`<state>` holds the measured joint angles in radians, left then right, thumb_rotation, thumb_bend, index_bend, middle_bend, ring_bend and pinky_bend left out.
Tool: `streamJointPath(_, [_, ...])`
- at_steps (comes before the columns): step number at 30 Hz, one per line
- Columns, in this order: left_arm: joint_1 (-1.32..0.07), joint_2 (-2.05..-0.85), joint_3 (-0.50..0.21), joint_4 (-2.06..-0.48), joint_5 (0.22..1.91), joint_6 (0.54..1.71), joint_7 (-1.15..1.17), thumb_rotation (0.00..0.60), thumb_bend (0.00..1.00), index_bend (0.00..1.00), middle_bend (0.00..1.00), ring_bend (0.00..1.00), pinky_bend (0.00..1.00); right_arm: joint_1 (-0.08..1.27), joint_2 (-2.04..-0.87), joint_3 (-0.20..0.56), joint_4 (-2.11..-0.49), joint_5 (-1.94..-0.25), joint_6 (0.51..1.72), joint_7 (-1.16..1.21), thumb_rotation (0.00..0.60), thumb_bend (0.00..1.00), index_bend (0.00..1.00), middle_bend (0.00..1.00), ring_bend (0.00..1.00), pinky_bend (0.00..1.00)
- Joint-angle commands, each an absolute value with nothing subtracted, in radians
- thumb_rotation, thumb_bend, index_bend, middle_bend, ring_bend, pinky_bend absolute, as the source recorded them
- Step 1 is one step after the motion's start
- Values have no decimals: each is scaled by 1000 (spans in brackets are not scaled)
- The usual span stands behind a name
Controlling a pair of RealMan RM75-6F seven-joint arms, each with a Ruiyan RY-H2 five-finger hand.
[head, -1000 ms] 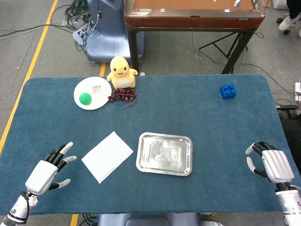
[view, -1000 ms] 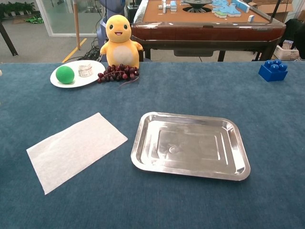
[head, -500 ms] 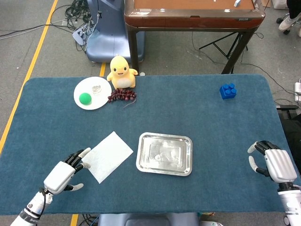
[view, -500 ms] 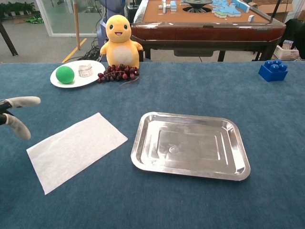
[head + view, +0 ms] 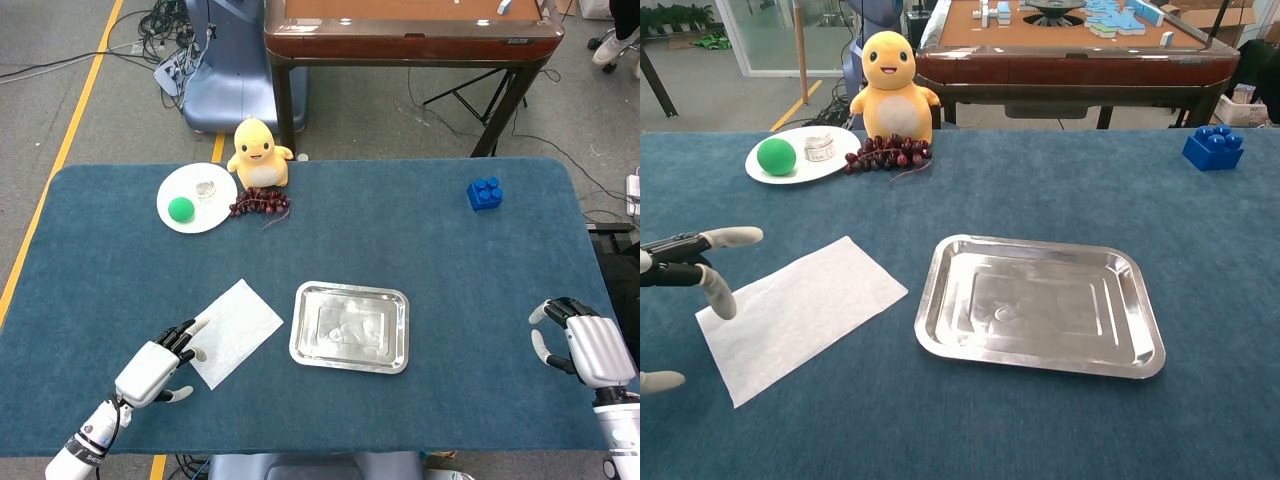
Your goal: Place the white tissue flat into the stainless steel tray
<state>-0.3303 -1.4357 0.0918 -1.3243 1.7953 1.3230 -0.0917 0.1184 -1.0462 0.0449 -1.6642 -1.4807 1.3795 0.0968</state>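
Barely starting: white tissue (image 5: 233,331) lying flat beside empty stainless steel tray (image 5: 349,327); left hand (image 5: 158,364) hovering spread, holding nothing; right hand (image 5: 583,345) idling, empty, fingers loosely curled.

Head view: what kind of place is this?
Likely a robotics lab or workshop: yellow floor tape, loose cables on a concrete floor, and a carpeted table set with test props like the toy duck.
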Motion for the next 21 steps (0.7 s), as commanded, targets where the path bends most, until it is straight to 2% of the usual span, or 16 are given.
streamJointPath(1, [-335, -1447, 90, -1320, 1785, 1317, -97, 600, 227, 408, 0, 0, 153, 118, -1046, 45, -1664, -1480, 1380, 98, 600, 461, 477, 415, 273, 367])
streamJointPath(5, [-344, -1463, 89, -1316, 1773, 1305, -109, 600, 270, 410, 0, 0, 153, 118, -1045, 45, -1664, -1479, 1379, 99, 600, 461, 477, 415, 273, 366])
streamJointPath(21, [-356, -1507, 95, -1260, 1744, 1285, -39, 600, 271, 410, 0, 0, 152, 117, -1041, 47, -1665, -1478, 1381, 104, 600, 461, 477, 415, 273, 367])
